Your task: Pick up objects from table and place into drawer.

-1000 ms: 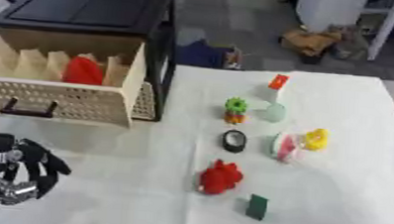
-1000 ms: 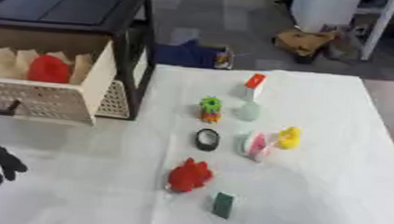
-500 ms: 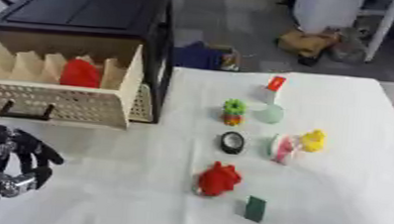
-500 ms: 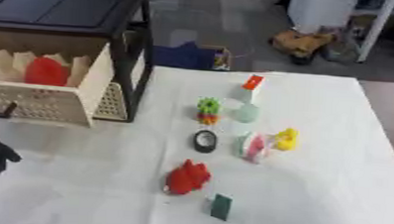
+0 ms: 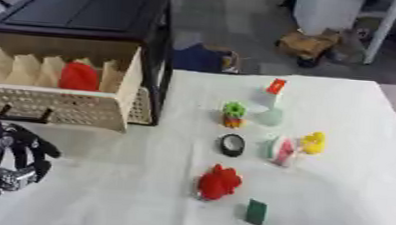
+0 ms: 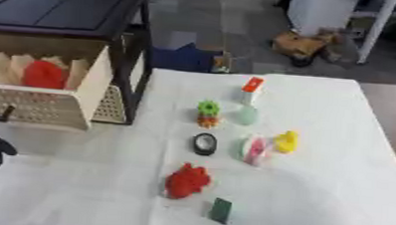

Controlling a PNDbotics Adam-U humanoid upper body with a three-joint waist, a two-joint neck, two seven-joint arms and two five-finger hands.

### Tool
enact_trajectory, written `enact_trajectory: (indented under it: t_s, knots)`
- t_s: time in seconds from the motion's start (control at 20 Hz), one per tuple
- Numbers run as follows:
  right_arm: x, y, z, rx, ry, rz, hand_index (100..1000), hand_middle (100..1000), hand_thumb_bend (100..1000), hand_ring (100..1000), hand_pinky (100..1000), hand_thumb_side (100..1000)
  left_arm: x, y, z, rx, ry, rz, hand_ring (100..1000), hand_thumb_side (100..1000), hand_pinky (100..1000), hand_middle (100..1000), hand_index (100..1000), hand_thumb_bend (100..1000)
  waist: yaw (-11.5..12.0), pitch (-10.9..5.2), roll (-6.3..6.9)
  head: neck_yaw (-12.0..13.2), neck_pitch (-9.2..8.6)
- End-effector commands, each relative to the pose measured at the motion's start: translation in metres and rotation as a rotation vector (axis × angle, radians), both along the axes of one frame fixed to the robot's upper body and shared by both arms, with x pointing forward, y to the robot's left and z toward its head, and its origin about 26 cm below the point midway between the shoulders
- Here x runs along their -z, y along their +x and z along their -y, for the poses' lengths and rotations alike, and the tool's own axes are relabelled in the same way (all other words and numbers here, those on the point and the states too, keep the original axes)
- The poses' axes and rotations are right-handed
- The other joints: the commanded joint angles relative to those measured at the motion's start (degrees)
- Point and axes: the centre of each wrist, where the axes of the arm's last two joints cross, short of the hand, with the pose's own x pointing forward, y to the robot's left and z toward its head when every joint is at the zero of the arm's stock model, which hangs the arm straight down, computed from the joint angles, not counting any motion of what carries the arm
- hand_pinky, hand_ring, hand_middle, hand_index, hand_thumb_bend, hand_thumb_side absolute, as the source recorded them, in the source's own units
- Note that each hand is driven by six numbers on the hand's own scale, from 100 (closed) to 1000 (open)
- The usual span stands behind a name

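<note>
The beige perforated drawer stands pulled out of a black cabinet at the left, with a red object inside it. On the white table lie a red toy, a green block, a black tape roll, a green and orange gear toy, a pale green piece, a red and white box, a pink and white thing and a yellow duck. My left hand sits at the lower left, fingers relaxed, holding nothing, far from the toys.
The white cloth covers the table out to the right edge. Beyond the far edge the floor holds a blue bag and a brown heap. Bare cloth lies between my hand and the toys.
My left hand has drifted slightly left toward the picture's edge. The toys and the drawer have not moved.
</note>
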Motion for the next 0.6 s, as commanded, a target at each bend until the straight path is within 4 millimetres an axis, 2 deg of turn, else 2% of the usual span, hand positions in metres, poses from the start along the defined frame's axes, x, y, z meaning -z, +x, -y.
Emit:
enact_trajectory:
  t_s: [0.05, 0.6]
  knots:
    - [-0.0092, -0.001, 0.0003, -0.007, -0.026, 0.024, 819, 624, 100, 661, 659, 1000, -0.0131, -0.0022, -0.0004, -0.021, 0.012, 0.047, 668, 1000, 459, 694, 880, 100, -0.08, -0.65, 0.01, 0.04, -0.82]
    - [-0.008, -0.0013, 0.0002, -0.009, -0.023, 0.026, 820, 623, 100, 660, 661, 1000, -0.0188, 0.0021, 0.0015, -0.07, 0.027, 0.095, 665, 1000, 457, 675, 850, 100, -0.49, -0.46, 0.1, 0.17, -1.22]
